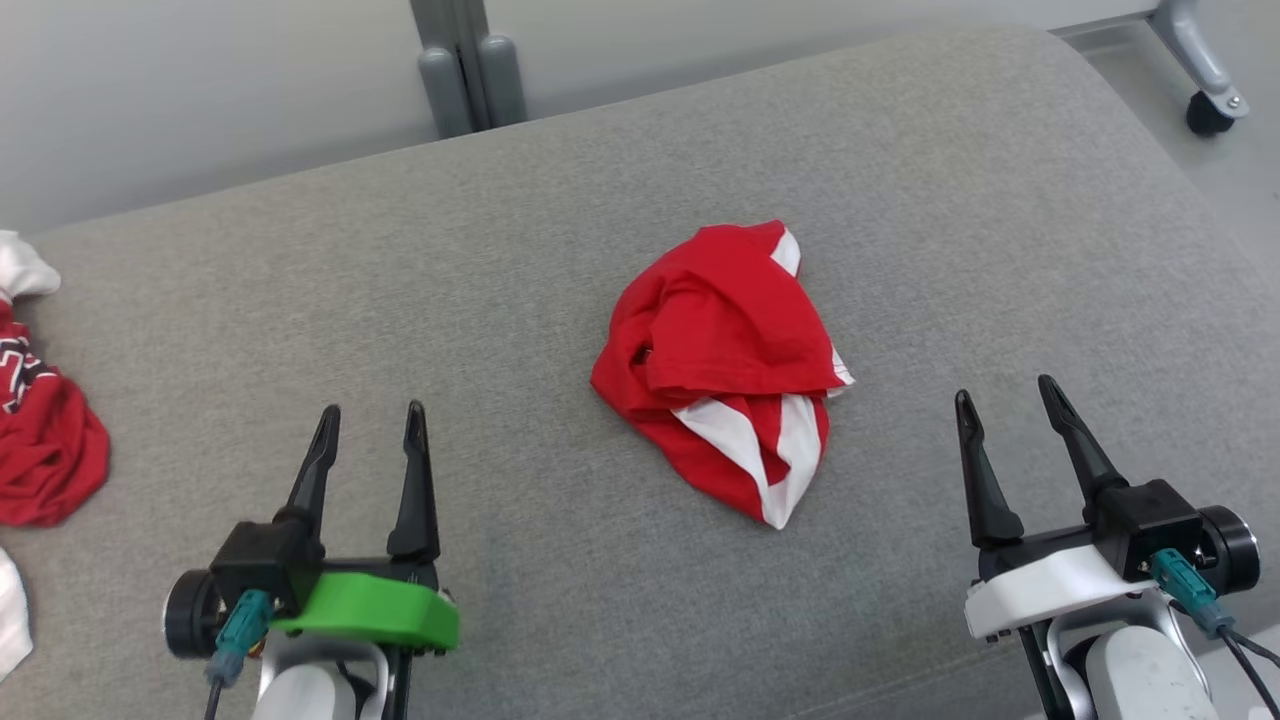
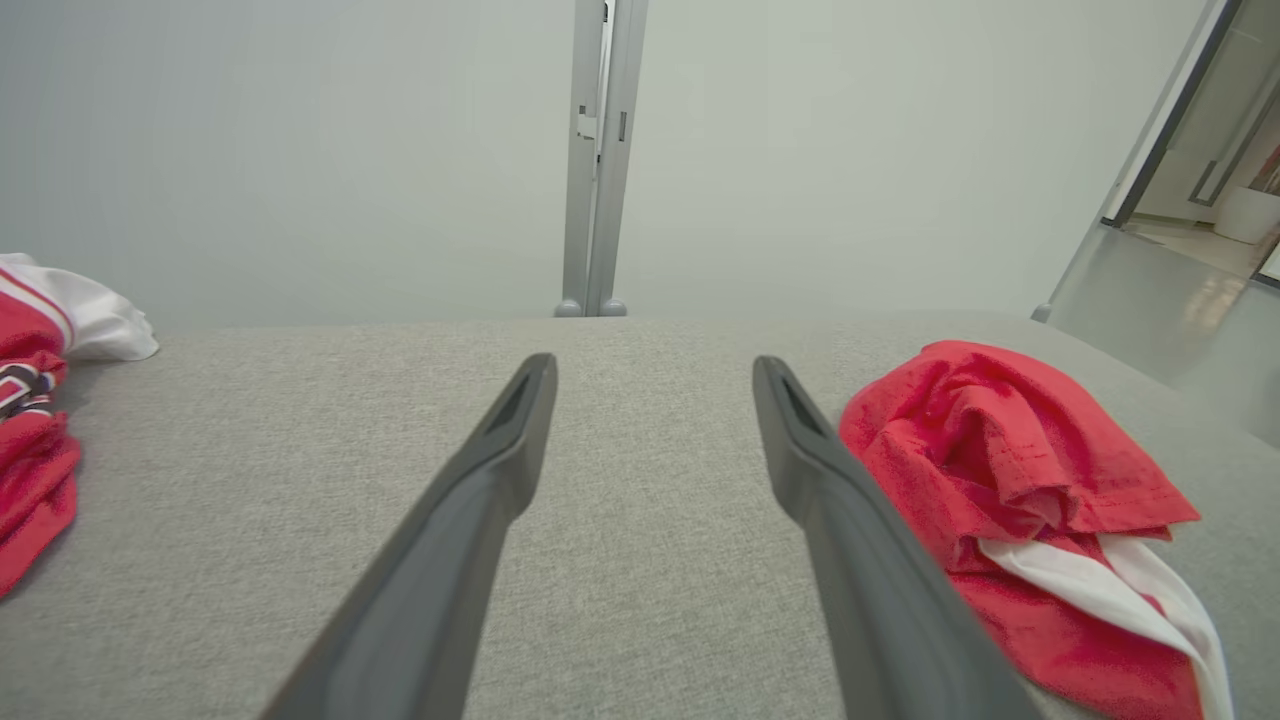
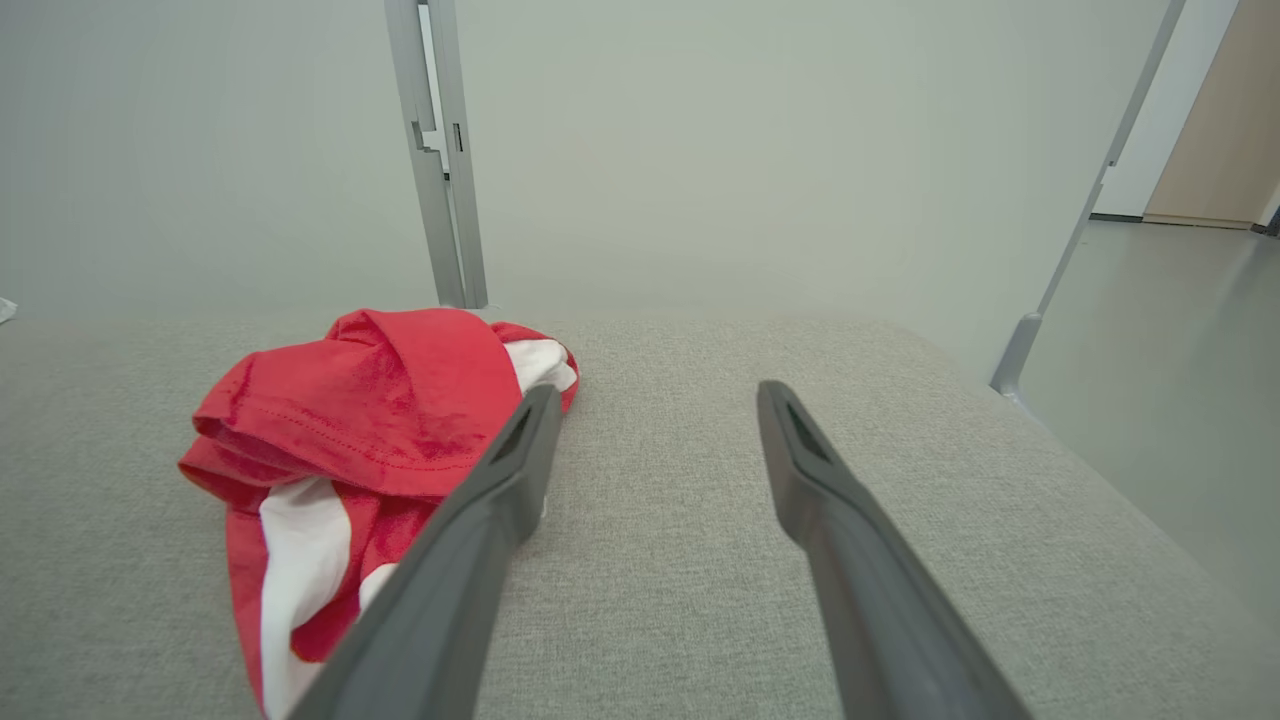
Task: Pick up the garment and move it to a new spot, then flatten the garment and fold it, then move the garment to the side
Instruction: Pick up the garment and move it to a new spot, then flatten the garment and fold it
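Note:
A crumpled red and white garment lies bunched in the middle of the grey padded surface. My left gripper stands open at the lower left, well to the left of the garment, with nothing between its fingers. My right gripper stands open at the lower right, a short way to the garment's right, also holding nothing. In the left wrist view the garment sits to the right of the open fingers. In the right wrist view the garment lies to the left, partly behind the left finger.
A second heap of red and white clothes lies at the surface's left edge, seen too in the left wrist view as clothes. A grey post rises behind the surface. A wheeled frame leg stands on the floor at the far right.

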Robot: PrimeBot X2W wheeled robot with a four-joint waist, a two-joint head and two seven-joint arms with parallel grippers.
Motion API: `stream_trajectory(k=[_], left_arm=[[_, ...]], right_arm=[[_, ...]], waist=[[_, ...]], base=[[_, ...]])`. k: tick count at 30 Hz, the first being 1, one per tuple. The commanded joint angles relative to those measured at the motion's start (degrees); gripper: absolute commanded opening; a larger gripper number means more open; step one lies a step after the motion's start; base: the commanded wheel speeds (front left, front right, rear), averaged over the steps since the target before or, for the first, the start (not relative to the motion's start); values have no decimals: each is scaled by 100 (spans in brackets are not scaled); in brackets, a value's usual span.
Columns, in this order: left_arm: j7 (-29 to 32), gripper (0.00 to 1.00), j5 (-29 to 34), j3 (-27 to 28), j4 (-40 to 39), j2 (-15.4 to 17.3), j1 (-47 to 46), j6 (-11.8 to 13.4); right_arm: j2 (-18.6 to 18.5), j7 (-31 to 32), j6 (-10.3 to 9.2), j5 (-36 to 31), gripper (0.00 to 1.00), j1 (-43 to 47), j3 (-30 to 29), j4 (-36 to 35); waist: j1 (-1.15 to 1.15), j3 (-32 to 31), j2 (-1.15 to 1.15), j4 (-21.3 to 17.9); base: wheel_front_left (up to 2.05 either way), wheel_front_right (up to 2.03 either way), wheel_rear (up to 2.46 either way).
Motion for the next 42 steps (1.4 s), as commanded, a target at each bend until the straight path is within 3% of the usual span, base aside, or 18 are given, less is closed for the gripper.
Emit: stream_trajectory(k=[1,11,20,42], left_arm=[[-1,100,189,111,-109,-10,200,-20],[-2,100,1032,977,-425,-175,1218,-73],[-3,100,1161,1335,-459,-251,1688,-189],[-2,100,983,1334,-470,-269,1832,-218]], right_arm=[[-8,-18,-6,-40,100,106,-25,-22],[-64,-18,-6,-114,100,308,-226,114],[-64,-18,-6,-135,100,565,-188,358],[-67,-18,-6,-73,100,524,-109,454]], waist=[[0,-175,0,314],[0,-398,0,741],[0,-663,0,816],[0,-750,0,873]], base=[[0,0,0],[0,0,0],[0,0,0],[0,0,0]])
